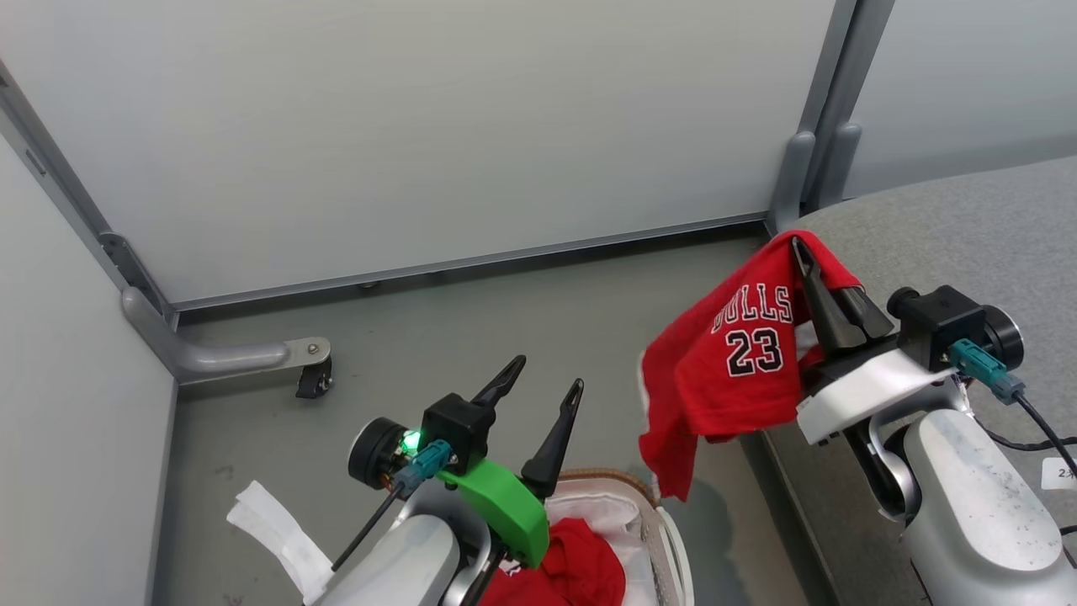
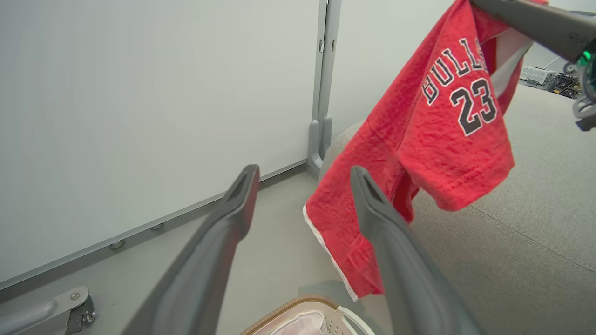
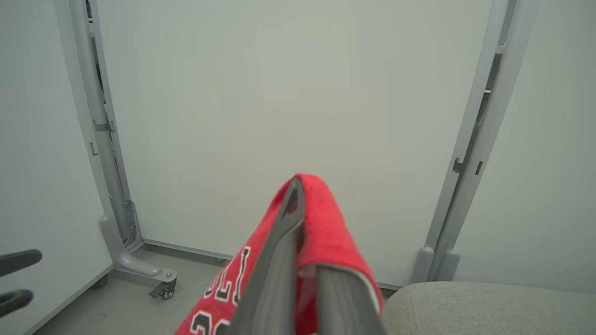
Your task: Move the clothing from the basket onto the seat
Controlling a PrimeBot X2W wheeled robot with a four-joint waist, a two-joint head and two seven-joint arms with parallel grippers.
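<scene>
Red jersey (image 1: 740, 353): crumpled soft knit, "BULLS 23" in dark, white-edged print, white trim along one hem. It hangs in the air at the near corner of the grey seat (image 1: 968, 227), its lower folds dangling over the floor (image 1: 404, 337) between the seat and the basket (image 1: 623, 481).

Second red garment (image 1: 580, 564): bunched inside the basket on the white liner (image 1: 589, 509).

Right gripper (image 1: 798, 248): raised, fingers pressed together, pinching the jersey's top fold.

Left gripper (image 1: 547, 374): above the basket, fingers spread wide, nothing between them, pointing up and away.
</scene>
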